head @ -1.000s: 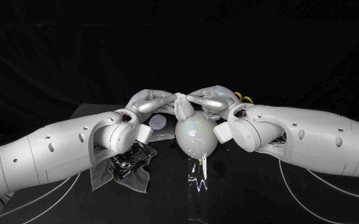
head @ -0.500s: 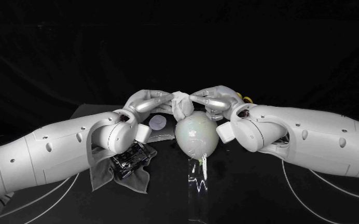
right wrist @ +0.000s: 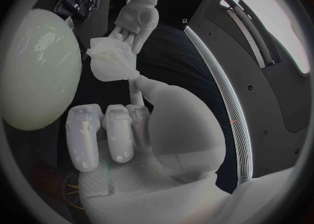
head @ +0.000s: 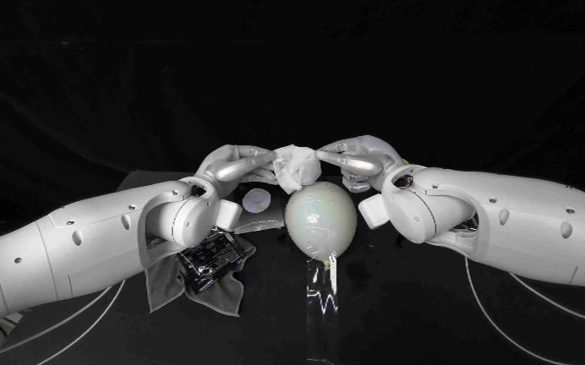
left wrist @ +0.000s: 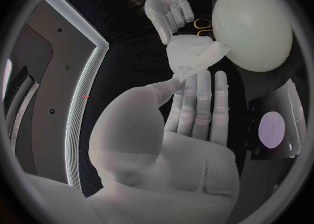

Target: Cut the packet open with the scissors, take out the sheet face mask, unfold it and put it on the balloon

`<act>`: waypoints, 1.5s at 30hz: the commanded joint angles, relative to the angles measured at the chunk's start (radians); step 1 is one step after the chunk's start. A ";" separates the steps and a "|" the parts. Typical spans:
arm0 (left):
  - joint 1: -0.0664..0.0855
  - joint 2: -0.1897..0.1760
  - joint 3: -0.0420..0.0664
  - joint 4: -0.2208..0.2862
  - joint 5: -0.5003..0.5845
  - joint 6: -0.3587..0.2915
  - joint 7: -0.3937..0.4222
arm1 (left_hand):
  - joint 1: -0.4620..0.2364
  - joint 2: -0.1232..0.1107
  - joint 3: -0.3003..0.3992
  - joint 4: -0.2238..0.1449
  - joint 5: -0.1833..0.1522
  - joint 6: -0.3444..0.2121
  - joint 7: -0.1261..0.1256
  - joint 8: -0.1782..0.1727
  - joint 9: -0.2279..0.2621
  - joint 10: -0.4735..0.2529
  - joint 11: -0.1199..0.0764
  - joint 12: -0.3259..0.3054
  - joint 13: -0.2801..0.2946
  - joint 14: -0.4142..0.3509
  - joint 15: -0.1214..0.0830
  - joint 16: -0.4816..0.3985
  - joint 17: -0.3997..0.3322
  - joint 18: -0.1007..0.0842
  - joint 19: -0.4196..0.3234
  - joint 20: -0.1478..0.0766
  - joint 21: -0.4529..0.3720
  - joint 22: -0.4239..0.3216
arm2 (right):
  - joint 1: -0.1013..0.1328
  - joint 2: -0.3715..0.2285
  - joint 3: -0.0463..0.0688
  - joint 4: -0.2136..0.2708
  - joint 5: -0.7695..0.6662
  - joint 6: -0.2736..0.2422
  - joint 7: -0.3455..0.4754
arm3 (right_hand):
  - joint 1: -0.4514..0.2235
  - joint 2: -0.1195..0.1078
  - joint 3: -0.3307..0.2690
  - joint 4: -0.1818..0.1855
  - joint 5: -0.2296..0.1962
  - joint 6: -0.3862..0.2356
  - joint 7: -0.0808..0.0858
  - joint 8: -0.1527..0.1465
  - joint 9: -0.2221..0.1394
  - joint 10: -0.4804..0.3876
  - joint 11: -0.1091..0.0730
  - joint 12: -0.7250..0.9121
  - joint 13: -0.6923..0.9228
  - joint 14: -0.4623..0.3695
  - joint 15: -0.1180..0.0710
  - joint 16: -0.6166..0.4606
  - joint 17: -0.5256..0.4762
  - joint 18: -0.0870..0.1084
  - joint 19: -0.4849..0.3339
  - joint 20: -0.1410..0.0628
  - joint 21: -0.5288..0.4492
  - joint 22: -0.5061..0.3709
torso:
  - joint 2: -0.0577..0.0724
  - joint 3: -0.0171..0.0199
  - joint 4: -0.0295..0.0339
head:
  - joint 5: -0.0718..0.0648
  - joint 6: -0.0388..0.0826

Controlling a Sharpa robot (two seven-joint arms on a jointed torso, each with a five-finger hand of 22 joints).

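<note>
Starting with the one container: the dark printed packet (head: 210, 257) is lying on a grey cloth (head: 171, 285), down beside the left forearm and well back from the fingers. I cannot tell whether anything is sitting inside it.

The face mask (head: 290, 166) is out and bunched into a crumpled white wad between the two sets of fingertips. The left hand (head: 237, 164) is pinching one side of it between thumb and a fingertip, with its other fingers (left wrist: 204, 98) stretching out straight alongside. The right hand (head: 353, 158) is gripping the opposite side with thumb and one finger, the rest of its fingers (right wrist: 118, 135) curling in toward the palm. Both hands are facing each other, fingertips nearly meeting across the wad.

Just below the fingers, the pale egg-shaped balloon (head: 320, 217) is running lengthwise away from them, with its broad end toward the mask and its narrow end pointing back at the robot. The mask's lower edge is hanging right at that broad end, though I cannot tell whether they are touching.

Yellow-handled scissors (left wrist: 204, 23) are lying by the right hand's wrist. A pale round disc (head: 256, 200) is sitting under the left hand.
</note>
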 commanded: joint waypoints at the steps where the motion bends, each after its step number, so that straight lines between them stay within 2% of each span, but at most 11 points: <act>1: 0.011 0.001 0.002 -0.011 -0.020 0.022 0.017 | 0.003 0.005 0.004 -0.002 0.004 0.003 0.002 0.004 0.004 0.004 0.000 -0.004 -0.002 0.006 -0.002 0.003 -0.001 0.008 -0.007 0.003 0.005 0.001 | 0.005 -0.004 0.003 -0.004 -0.021 0.002 0.008 | -0.005 0.007 0.030 -0.024 0.007 0.002 -0.001 0.027 0.077 0.105 -0.009 0.003 0.264 0.103 -0.007 0.004 0.263 -0.014 0.107 -0.006 0.005 0.263 | 0.000 -0.0005 -0.0001 | -0.002 0.000; 7: 0.035 0.000 0.002 -0.032 -0.044 0.037 0.014 | 0.003 0.005 0.005 -0.002 0.004 0.003 0.002 0.005 0.004 0.004 0.000 -0.004 -0.002 0.005 -0.001 0.003 -0.001 0.007 -0.008 0.004 0.006 0.001 | 0.016 -0.008 0.008 -0.017 -0.028 0.005 0.002 | -0.006 0.007 0.033 -0.027 0.007 0.001 -0.001 0.028 0.079 0.105 -0.009 0.003 0.264 0.103 -0.006 0.004 0.263 -0.014 0.107 -0.006 0.005 0.263 | 0.000 0.0001 0.0007 | -0.001 0.002; 16: 0.058 0.011 0.002 -0.051 -0.078 0.060 0.004 | 0.003 0.005 0.005 -0.003 0.004 0.003 0.002 0.005 0.004 0.005 0.001 -0.004 -0.002 0.004 -0.001 0.003 -0.001 0.007 -0.009 0.004 0.006 0.002 | 0.028 -0.007 0.013 -0.027 -0.039 0.012 -0.013 | -0.006 0.006 0.034 -0.029 0.007 0.000 0.000 0.029 0.081 0.105 -0.009 0.003 0.264 0.103 -0.006 0.004 0.263 -0.014 0.107 -0.007 0.005 0.263 | 0.000 -0.0005 -0.0003 | -0.002 0.007; 31: 0.069 0.042 0.002 -0.113 -0.113 0.080 0.002 | -0.001 0.009 0.004 -0.005 0.004 0.005 0.001 0.011 0.007 0.013 -0.001 0.000 0.000 0.009 -0.002 0.011 0.001 0.007 -0.010 0.004 0.014 0.008 | 0.059 0.000 0.015 -0.061 -0.082 0.022 -0.060 | -0.008 0.005 0.039 -0.034 0.007 -0.002 0.000 0.032 0.084 0.105 -0.008 0.003 0.264 0.103 -0.006 0.004 0.263 -0.014 0.107 -0.007 0.005 0.263 | 0.001 -0.0004 0.0002 | -0.006 0.014; 45: 0.074 0.081 0.001 -0.171 -0.147 0.063 -0.003 | -0.009 0.005 0.001 -0.004 0.004 0.000 0.001 0.013 0.010 0.010 0.000 -0.001 0.000 0.006 -0.001 0.018 0.002 0.005 -0.015 0.004 0.022 0.014 | 0.070 0.016 0.016 -0.061 -0.107 0.062 -0.098 | -0.009 0.005 0.041 -0.036 0.007 -0.003 0.000 0.034 0.086 0.105 -0.008 0.003 0.264 0.103 -0.006 0.004 0.263 -0.013 0.105 -0.007 0.003 0.262 | 0.000 -0.0007 0.0002 | -0.007 0.019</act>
